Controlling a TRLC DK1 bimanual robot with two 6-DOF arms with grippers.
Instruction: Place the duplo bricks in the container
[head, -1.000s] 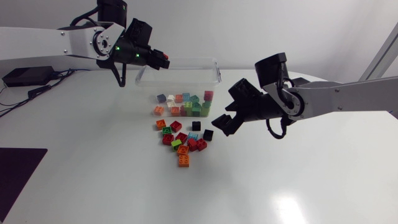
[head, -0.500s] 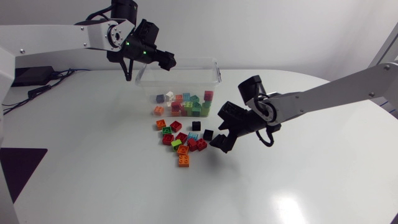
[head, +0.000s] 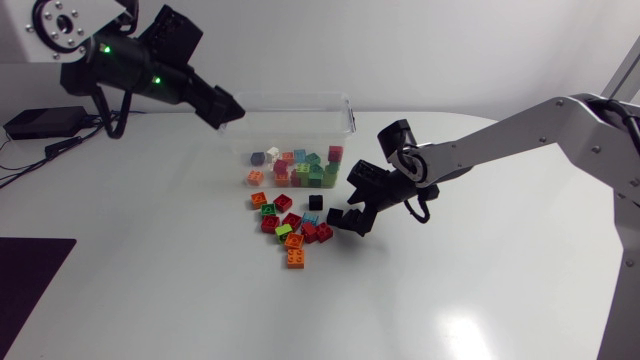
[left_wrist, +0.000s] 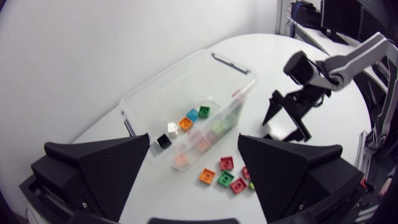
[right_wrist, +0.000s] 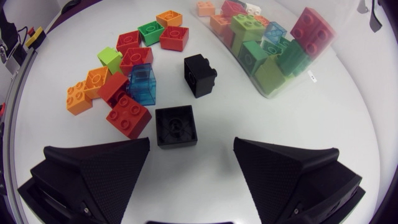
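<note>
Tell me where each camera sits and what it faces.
Head: fixed above the table, looking down on left arm, right arm, container, loose bricks.
Left wrist: on that arm, facing down at the container; own open fingers show.
Right wrist: on that arm, close over a black brick; own open fingers show.
All three share the container.

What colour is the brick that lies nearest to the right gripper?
Black. The brick shows best in the right wrist view.

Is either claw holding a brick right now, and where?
Nothing is held: left gripper open by the container, right gripper open near a black brick.
</note>
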